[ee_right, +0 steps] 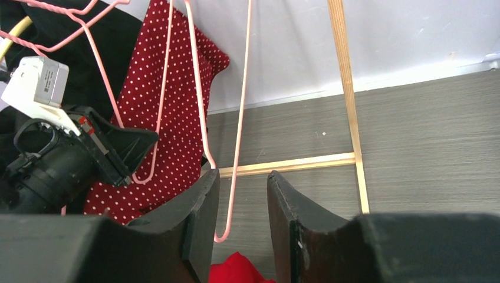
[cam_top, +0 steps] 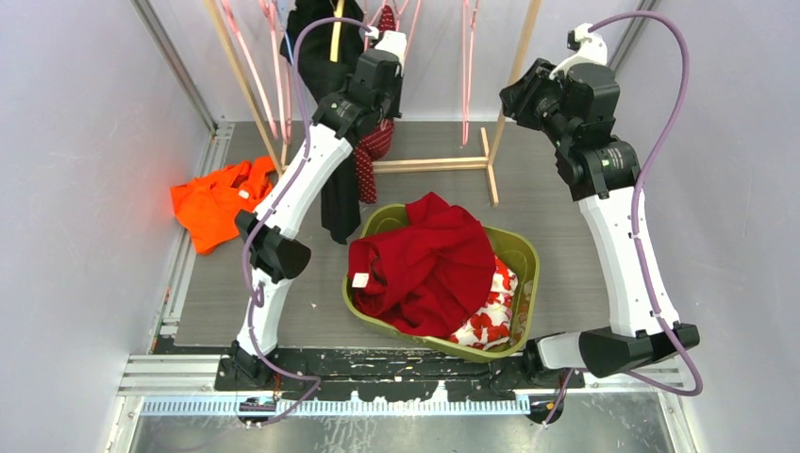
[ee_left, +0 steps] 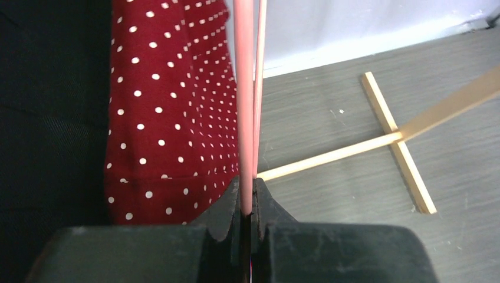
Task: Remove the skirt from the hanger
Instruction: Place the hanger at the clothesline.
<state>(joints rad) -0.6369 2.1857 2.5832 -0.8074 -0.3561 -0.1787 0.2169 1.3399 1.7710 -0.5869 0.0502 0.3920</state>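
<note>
The left pincer [ee_left: 247,197] is clamped tight on a thin pink wire hanger [ee_left: 244,106]; in the left wrist view 2 pink strands run straight down into its closed jaws. Just left of those strands hangs the dark red skirt with small white polka dots [ee_left: 171,118], its cloth falling vertically. It lies against a black garment [ee_left: 53,118] that fills the left edge of that view.

From above, the left arm reaches up to the light wooden rack [cam_top: 491,160] at the far end of the grey tabletop [cam_top: 212,302]. The skirt [cam_top: 370,156] shows below the arm's wrist, beside the black garment [cam_top: 335,189]. The skirt's top edge is out of sight, so I cannot tell how it sits on the wire.

The right pincer [ee_right: 243,183] stands partly apart with a narrow gap, gripping nothing. The lower bend of another pink wire hanger [ee_right: 236,135] dangles in line with that gap, and whether it touches a finger is unclear.

Nearer the arm bases sits an olive green plastic basket [cam_top: 524,255]. It holds a plain red garment [cam_top: 429,260] and a white cloth with red flowers [cam_top: 486,321]. A bright orange garment [cam_top: 217,198] lies crumpled on the tabletop at the left, well apart from the basket.
</note>
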